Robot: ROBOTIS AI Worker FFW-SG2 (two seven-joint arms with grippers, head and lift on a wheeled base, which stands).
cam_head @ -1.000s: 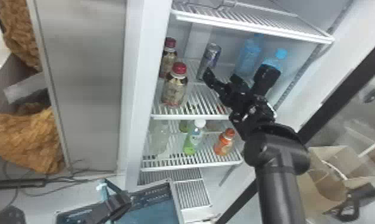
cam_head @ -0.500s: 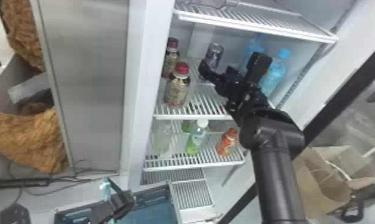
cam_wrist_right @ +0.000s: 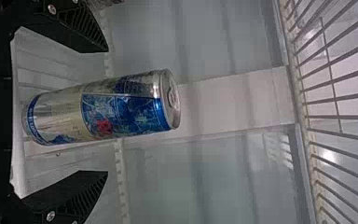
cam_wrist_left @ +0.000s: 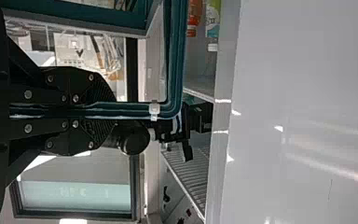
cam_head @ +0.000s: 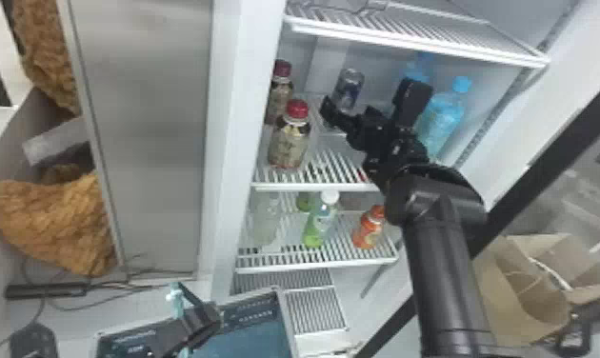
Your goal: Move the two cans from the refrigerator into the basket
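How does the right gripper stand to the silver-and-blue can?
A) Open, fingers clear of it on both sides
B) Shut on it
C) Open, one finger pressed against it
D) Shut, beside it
A: in the right gripper, a gap separates each finger from the can.

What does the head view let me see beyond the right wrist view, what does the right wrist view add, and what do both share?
Head view: two red-capped bottles, blue bottles, a green bottle and an orange bottle on a lower shelf, and the basket below.

Right wrist view: the can's pull tab, the blue and red print on its side, and space between it and each finger of the right tool.

Both: the upright can, the right tool close to it, and the wire shelf above.
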